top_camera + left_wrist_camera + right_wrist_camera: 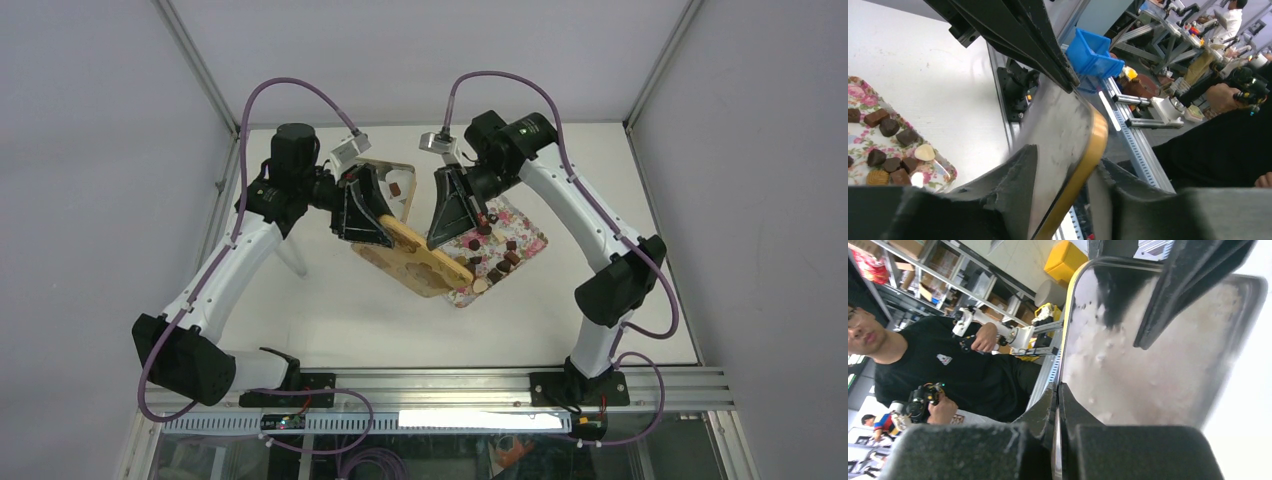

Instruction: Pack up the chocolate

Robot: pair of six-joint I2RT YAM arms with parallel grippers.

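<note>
1. A gold-rimmed lid (425,262) is being held tilted above the middle of the table (330,320). It is running from far left to near right between the two arms.
2. The lid's thin edge is being pinched by the right gripper (1057,395), whose fingers are pressed together on it in the right wrist view.
3. The left gripper (1065,170) is being seen with its fingers parted and the lid's gold rim standing between them. One finger (1013,185) is lying against the lid's silvery inner face. Whether the other is pressing on the rim cannot be told.
4. The chocolates (511,243) are being carried on a flowered tray (535,232). The tray is lying on the table just right of the lid and is partly covered by the lid's near end.
5. In the left wrist view, dark and reddish-brown cubes and rounds are being shown scattered over the tray, with a cream piece (924,152) among them near the tray's edge.
6. One more brown piece (397,187) is being seen inside a box (403,172) at the far side of the table, just beside the left gripper.
</note>
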